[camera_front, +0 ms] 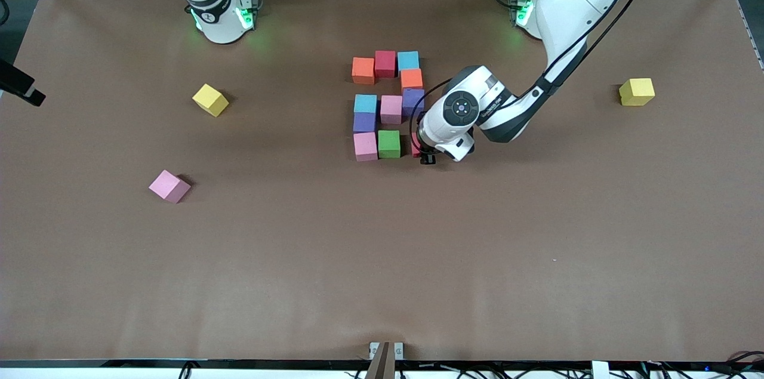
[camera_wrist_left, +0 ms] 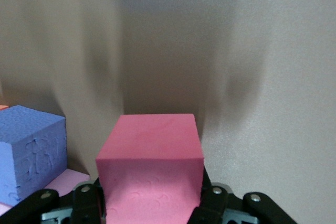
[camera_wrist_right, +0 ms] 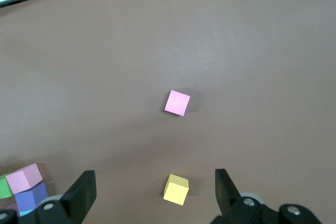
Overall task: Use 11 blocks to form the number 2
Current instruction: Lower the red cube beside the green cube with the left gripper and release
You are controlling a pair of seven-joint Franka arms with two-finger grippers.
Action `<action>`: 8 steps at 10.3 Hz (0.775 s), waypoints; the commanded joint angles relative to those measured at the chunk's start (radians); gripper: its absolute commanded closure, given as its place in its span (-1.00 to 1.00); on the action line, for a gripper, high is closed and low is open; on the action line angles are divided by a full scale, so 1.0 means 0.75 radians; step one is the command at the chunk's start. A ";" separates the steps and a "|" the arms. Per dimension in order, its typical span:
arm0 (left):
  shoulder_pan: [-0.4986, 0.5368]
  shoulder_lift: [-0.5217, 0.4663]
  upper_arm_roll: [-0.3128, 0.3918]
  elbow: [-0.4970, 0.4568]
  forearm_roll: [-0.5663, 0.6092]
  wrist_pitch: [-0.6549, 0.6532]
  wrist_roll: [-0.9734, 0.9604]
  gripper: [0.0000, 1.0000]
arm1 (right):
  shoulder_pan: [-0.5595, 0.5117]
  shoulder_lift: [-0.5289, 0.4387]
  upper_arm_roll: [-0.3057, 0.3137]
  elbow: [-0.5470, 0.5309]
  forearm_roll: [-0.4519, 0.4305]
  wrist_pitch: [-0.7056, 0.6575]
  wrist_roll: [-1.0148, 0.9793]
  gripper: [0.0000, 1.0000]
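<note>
Fourteen cubes in all. Ten sit clustered just beside the left gripper [camera_front: 424,156]: two orange cubes [camera_front: 363,70] [camera_front: 411,79], two light blue cubes [camera_front: 408,60] [camera_front: 365,103], two purple cubes [camera_front: 413,101] [camera_front: 364,122], two pink cubes [camera_front: 391,109] [camera_front: 365,146], one green cube [camera_front: 388,144] and one dark red cube [camera_front: 385,64]. One more cube [camera_wrist_left: 151,153] sits between its fingers, probably a second red. Well apart from it lie a third pink cube [camera_front: 169,186] and two yellow cubes [camera_front: 210,99] [camera_front: 637,92].

Brown counter [camera_front: 537,247], red cube [camera_wrist_left: 152,169] in black-fingered left tool [camera_wrist_left: 152,205], green cube [camera_front: 389,144], two yellow cubes [camera_front: 210,99], stray pink cube [camera_front: 169,186], white arms.
</note>
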 commanded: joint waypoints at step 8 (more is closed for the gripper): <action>-0.043 -0.004 0.002 0.001 0.200 0.018 -0.017 0.35 | 0.023 0.024 -0.010 0.025 0.014 -0.019 -0.004 -1.00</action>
